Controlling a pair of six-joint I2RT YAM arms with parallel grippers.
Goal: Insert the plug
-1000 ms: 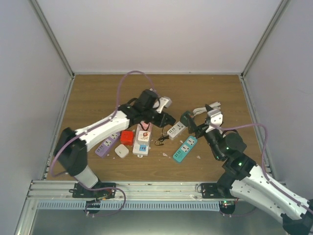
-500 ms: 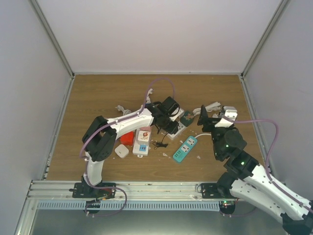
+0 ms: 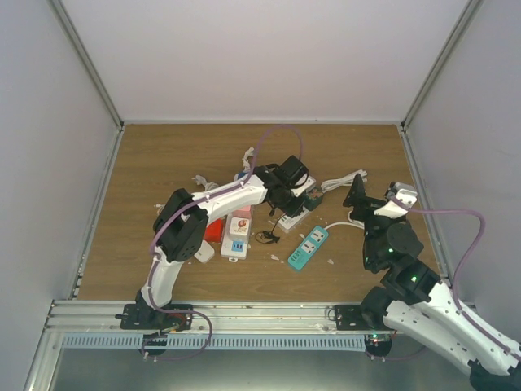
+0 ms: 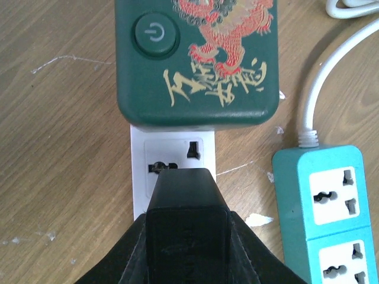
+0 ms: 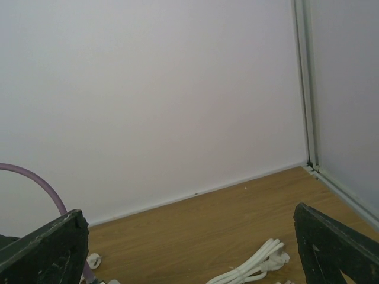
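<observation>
My left gripper [image 4: 187, 248] is shut on a black plug [image 4: 186, 207] and holds it over a white power strip [image 4: 142, 177]. The plug covers the near part of a free socket [image 4: 173, 157]; its prongs are hidden. A dark green adapter [image 4: 198, 59] with a red dragon print and a power button sits on the strip just beyond. In the top view the left gripper [image 3: 290, 192] is over that strip [image 3: 296, 215]. My right gripper [image 3: 366, 198] is open, empty and raised, facing the back wall, with its fingers [image 5: 47, 248] spread wide.
A teal power strip [image 4: 331, 207] lies right of the white one, also seen in the top view [image 3: 308, 248]. A red box [image 3: 213, 230], a white strip with blue sockets [image 3: 235, 238] and a small white adapter [image 3: 203, 252] lie to the left. A coiled white cable [image 5: 254, 267] lies near the right gripper.
My left arm has come down over the white strip by the green adapter. My right arm has drawn back to the right and tilted up.
</observation>
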